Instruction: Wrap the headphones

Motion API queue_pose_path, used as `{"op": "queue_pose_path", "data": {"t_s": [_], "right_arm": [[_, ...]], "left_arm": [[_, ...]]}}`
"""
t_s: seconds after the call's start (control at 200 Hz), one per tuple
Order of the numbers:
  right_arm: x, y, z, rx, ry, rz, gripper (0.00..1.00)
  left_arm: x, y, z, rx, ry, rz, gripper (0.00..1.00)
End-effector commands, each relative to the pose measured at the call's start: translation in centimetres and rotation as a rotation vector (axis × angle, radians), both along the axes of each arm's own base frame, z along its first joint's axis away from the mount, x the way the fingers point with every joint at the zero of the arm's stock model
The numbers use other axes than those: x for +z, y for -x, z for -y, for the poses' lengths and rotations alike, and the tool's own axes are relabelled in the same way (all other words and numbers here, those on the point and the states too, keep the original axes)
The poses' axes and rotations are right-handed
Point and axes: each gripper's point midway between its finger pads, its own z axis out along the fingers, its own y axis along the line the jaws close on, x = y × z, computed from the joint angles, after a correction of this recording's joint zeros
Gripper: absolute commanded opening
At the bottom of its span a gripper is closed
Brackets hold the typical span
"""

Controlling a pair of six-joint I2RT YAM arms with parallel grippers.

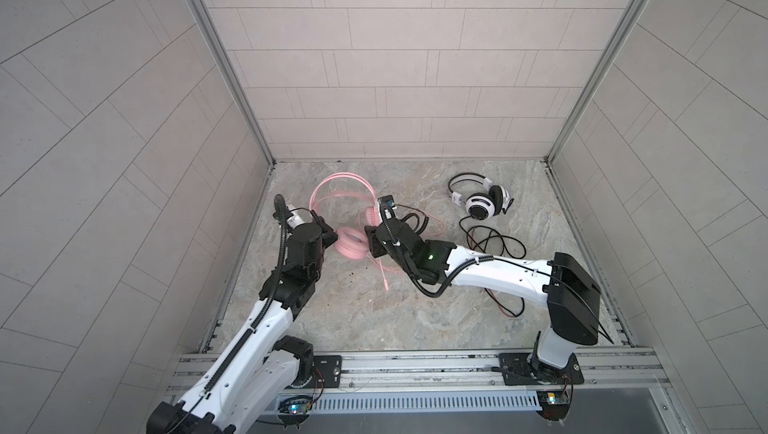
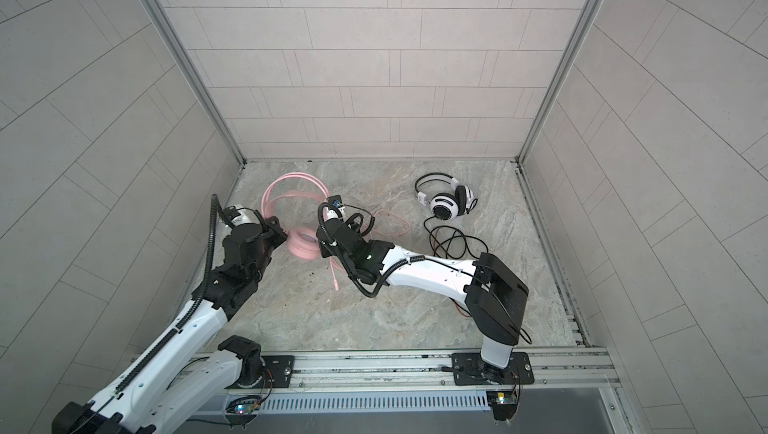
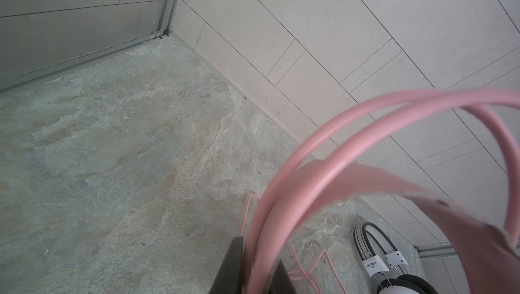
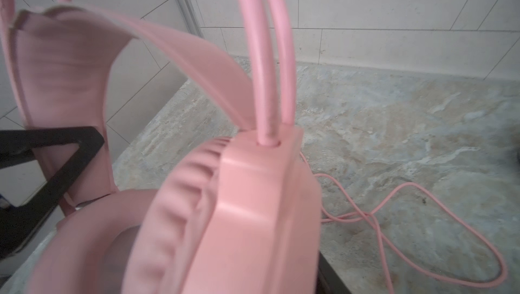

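- In both top views, the pink headset (image 1: pixel 349 245) (image 2: pixel 302 247) lies between the left gripper (image 1: pixel 332 236) (image 2: pixel 282 236) and the right gripper (image 1: pixel 369 245) (image 2: pixel 322 247), well left of the white-and-black headset (image 1: pixel 482 205) (image 2: pixel 444 205).
- Left wrist: cropped fingers (image 3: pixel 235 270) flank its headband (image 3: pixel 309 149); grip unclear.
- Right wrist: the earcup (image 4: pixel 239 222) hides the fingers; state unclear.

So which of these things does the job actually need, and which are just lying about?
In the job:
pink headset
pink cable
white-and-black headset
black cable

Just there:
table
tiled walls
dark specks on the table
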Motion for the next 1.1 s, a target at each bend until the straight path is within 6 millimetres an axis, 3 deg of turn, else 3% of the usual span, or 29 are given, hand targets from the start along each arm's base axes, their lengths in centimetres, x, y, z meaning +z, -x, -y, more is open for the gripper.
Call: {"op": "queue_pose_path", "data": {"t_s": [0.0, 0.085, 0.21, 0.335, 0.465, 0.635, 0.716, 0.981, 1.091], "right_arm": [[2.2, 0.2, -0.7, 0.034, -0.044, 0.075, 0.41], [2.1, 0.1, -0.5, 0.045, 0.010, 0.099, 0.30], [1.6, -1.1, 1.3, 0.021, 0.113, 0.102, 0.23], [0.4, -2.8, 3.7, -0.019, 0.130, 0.048, 0.23], [-1.1, -4.4, 7.0, -0.048, 0.214, -0.027, 0.24], [-3.1, -5.1, 9.6, 0.027, 0.379, -0.165, 0.24], [-3.1, -4.8, 10.7, 0.038, 0.467, -0.179, 0.24], [-1.9, -3.2, 11.7, 0.134, 0.575, -0.185, 0.23], [-1.2, -2.5, 11.1, 0.181, 0.548, -0.179, 0.23]], "left_arm": [[1.7, -1.2, 1.6, -0.061, 0.015, 0.083, 0.44], [1.2, -1.7, 2.5, -0.106, -0.001, 0.058, 0.60], [1.1, -2.3, 4.2, -0.222, -0.129, 0.024, 0.81], [1.5, -3.2, 6.5, -0.379, -0.244, 0.029, 0.91], [2.0, -3.2, 9.0, -0.558, -0.345, -0.045, 0.95], [3.0, -2.5, 9.5, -0.654, -0.480, -0.129, 0.96], [3.3, -2.1, 9.8, -0.703, -0.511, -0.139, 0.96], [2.2, -1.8, 10.4, -0.776, -0.541, -0.233, 0.96], [1.5, -2.2, 10.6, -0.782, -0.546, -0.256, 0.96]]}}
